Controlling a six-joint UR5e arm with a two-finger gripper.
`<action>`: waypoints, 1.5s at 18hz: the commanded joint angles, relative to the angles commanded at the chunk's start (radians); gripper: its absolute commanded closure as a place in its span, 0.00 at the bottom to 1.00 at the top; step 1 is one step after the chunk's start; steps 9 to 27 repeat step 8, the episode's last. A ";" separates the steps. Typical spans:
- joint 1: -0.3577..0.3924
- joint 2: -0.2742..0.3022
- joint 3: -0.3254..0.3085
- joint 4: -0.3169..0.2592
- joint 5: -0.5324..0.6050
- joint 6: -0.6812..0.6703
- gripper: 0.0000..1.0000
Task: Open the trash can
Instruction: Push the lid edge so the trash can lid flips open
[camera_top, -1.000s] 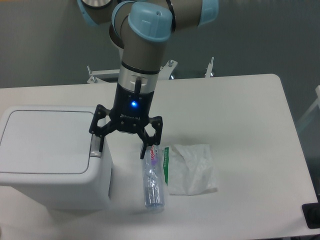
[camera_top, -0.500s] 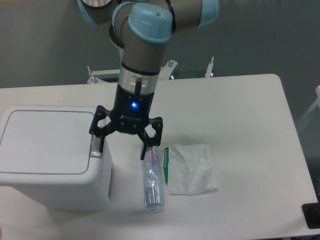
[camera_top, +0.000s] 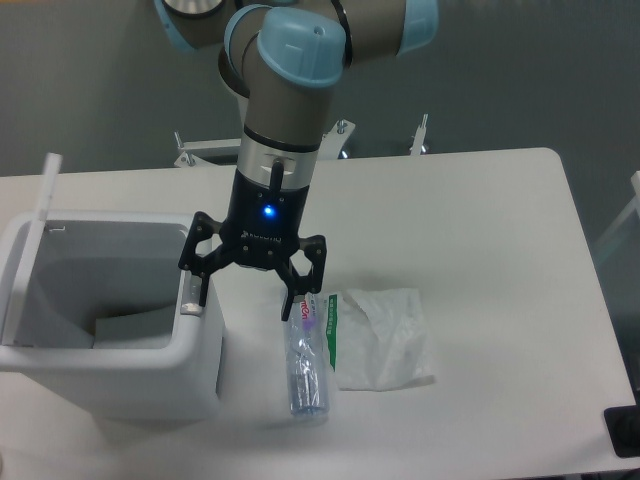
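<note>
The trash can (camera_top: 110, 330) is sitting at the left end of the table (camera_top: 480, 200) with its lid (camera_top: 32, 235) standing nearly upright along its far-left edge, so the inside is showing, grey and hollow, with one pale flat shape lying at the bottom that is too indistinct to name. Judged by that, the opening is looking done: nothing is covering the mouth of the bin, and what is left appears to be only drawing the arm clear.

The gripper (camera_top: 243, 290) is hanging at the trash can's right rim with its two fingers spread wide apart and gripping nothing. One fingertip (camera_top: 196, 288) is pointing down at the grey push tab (camera_top: 189, 301) on that rim; whether it is actually touching the tab is not clear from this angle. The other finger is poised just to the right of the trash can, over the top end of the bottle (camera_top: 305, 365).

Counting what is lying about: one trash can, one clear plastic bottle just right of it, and one white wrapper (camera_top: 385, 340) with a green strip, lying right of the trash can beyond the bottle and touching the bottle's side.
</note>
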 joint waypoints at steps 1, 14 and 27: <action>-0.002 0.014 0.005 0.000 0.002 0.003 0.00; 0.034 0.043 0.058 0.002 0.056 0.168 0.00; 0.034 0.043 0.058 0.002 0.056 0.168 0.00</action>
